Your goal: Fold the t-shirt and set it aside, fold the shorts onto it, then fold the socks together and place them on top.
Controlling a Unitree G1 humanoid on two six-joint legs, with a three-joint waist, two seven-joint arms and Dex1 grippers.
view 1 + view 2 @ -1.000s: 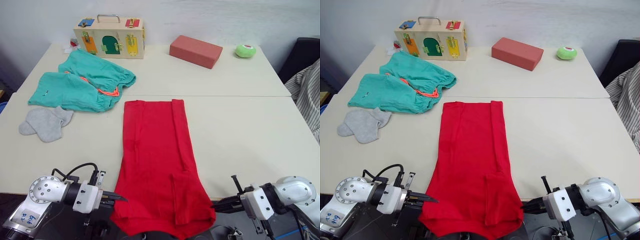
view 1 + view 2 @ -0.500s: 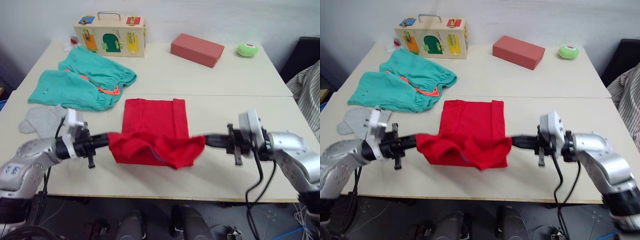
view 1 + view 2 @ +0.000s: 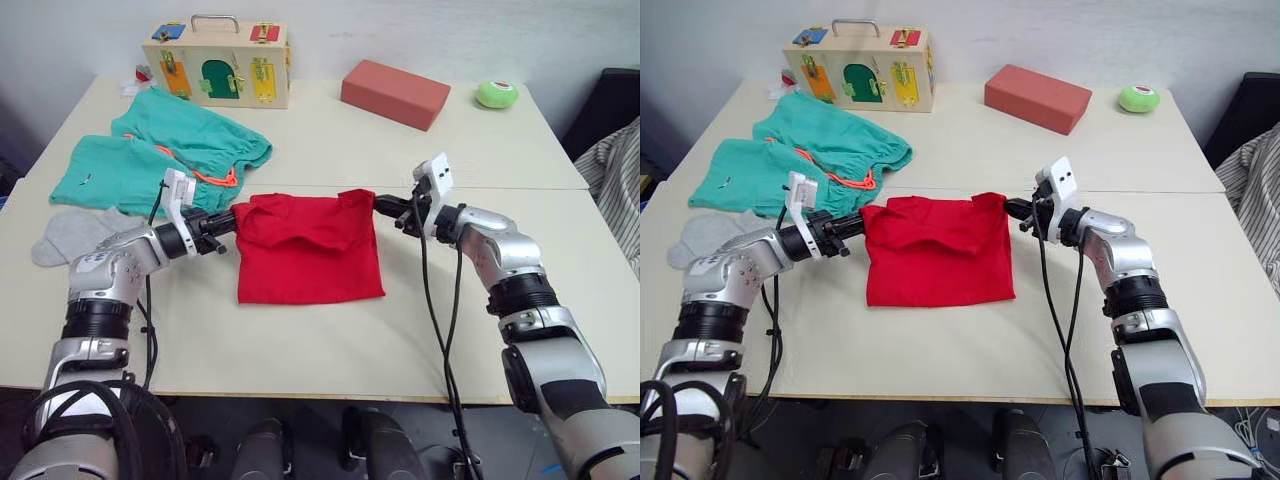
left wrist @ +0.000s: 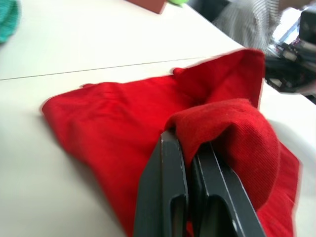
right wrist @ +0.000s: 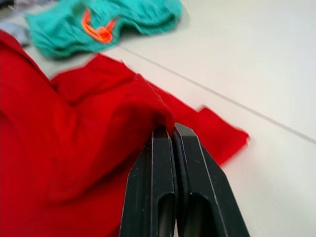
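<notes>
The red t-shirt lies folded in half on the table's middle, its upper layer held at the far edge. My left gripper is shut on its far left corner, and my right gripper is shut on its far right corner. The wrist views show each pair of black fingers pinching red cloth. The teal shorts with the orange drawstring lie spread out at the far left. The grey socks rest at the left, near the shorts' front edge.
A wooden latch box stands at the back left. A salmon-red block and a green round thing sit at the back right. Striped fabric hangs beyond the table's right edge. A seam crosses the table.
Both grippers carried the shirt's near hem up from the table's front edge and away over the shirt to its far edge, folding it in half. The camera view also shifted.
</notes>
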